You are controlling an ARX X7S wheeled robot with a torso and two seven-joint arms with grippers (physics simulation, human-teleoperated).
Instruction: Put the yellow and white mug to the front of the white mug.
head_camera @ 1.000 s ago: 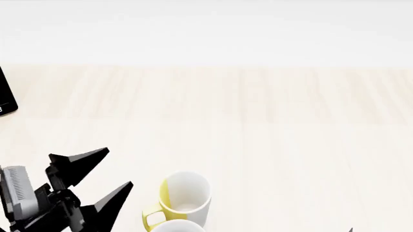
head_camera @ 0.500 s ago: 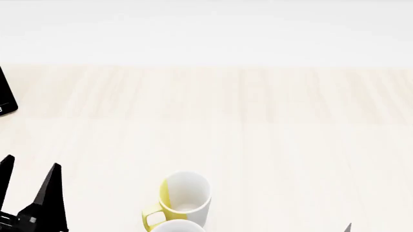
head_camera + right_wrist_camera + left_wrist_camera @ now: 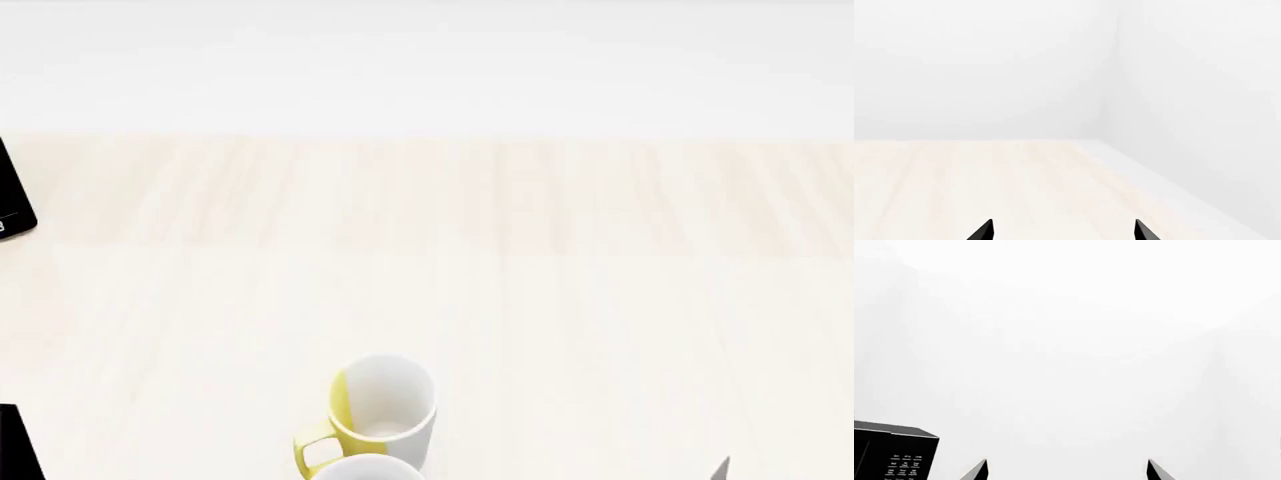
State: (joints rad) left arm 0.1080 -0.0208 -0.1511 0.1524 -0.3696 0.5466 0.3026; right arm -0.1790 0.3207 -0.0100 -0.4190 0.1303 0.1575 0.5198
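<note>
Pale wood grain covers the counter [image 3: 534, 260], which runs back to a plain white wall, with a dark appliance carrying a keypad [image 3: 894, 455] at its far left edge. The yellow and white mug [image 3: 379, 410] stands upright near the front edge of the head view, its yellow handle turned toward the robot and slightly left. Only a sliver of the white mug [image 3: 367, 470] shows, its rim touching or just overlapping the smaller mug's base in the picture; whether the two truly touch cannot be told from here.

Neither arm holds anything. The left gripper [image 3: 1066, 471] looks at bare wall, its jaws spread wide with only the two tips showing. The right gripper [image 3: 1062, 231] looks across open counter toward the room's corner, its jaws likewise spread and empty. In the head view just a dark scrap shows at the lower left edge and another at the lower right, so both arms sit low and well apart from the mugs.

As I judge it, the risk lies in how close the mugs sit. Jaws coming down around the smaller mug could nudge the white one and shift the reference spot. With neither wrist camera seeing a mug, the approach would be guided by the head view alone, where the white mug is nearly cut off.
</note>
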